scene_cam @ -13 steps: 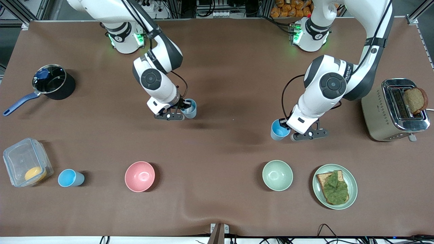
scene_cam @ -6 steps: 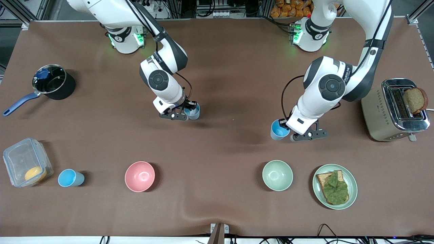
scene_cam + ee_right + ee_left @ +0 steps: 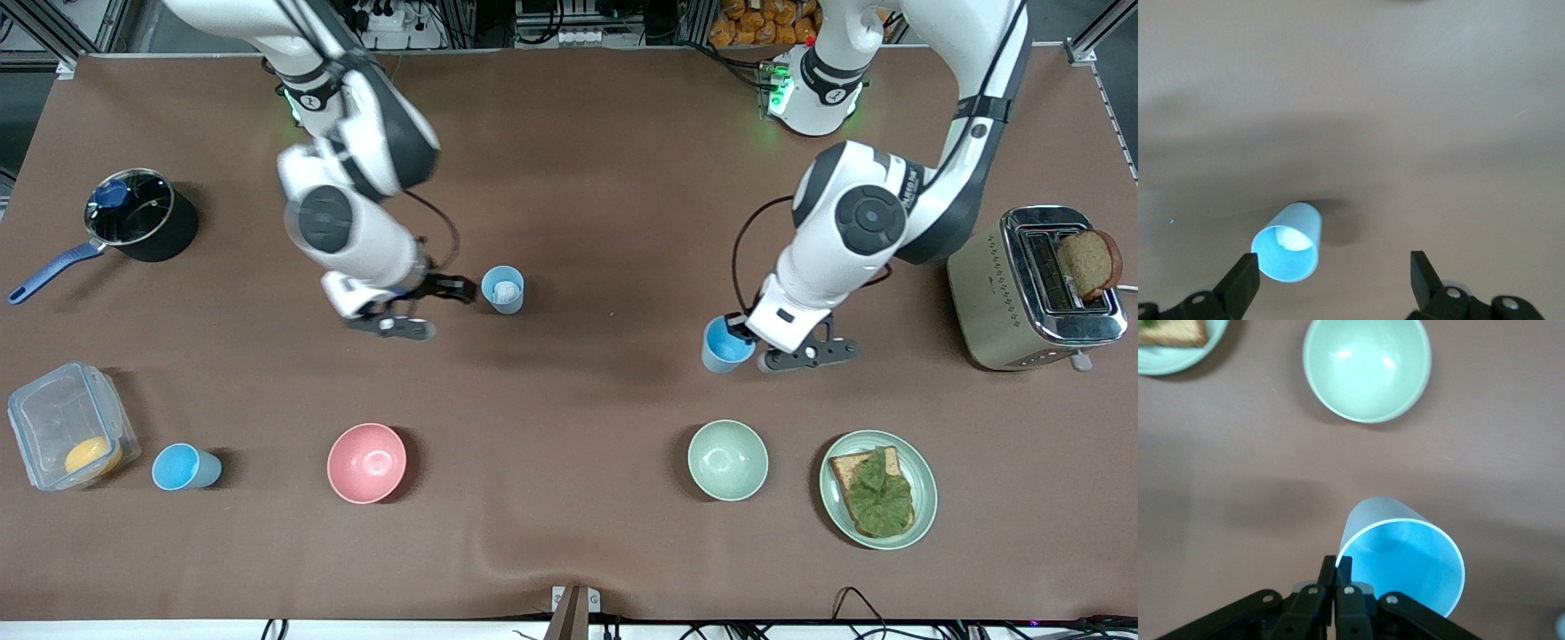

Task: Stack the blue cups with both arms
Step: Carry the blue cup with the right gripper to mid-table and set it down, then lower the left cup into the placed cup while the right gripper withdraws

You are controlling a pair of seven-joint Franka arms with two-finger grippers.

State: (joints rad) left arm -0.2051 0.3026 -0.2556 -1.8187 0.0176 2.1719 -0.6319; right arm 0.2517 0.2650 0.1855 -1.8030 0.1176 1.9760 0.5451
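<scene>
The right claw (image 3: 442, 293) has let go of its blue cup (image 3: 503, 289) and backed off, fingers spread wide. That cup stands alone mid-tabletop (image 3: 587, 160). The left claw (image 3: 736, 331) pinches another blue cup's (image 3: 722, 346) rim, ready to stack.

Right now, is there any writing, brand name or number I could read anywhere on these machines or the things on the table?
Left arm: a strip of dark lettering beside the round joint cap, too small to read.
Arm bases: a small dark mark on each, illegible.
Toaster: dots on its side, no words.
Cups, bowls, pot: no text.
</scene>
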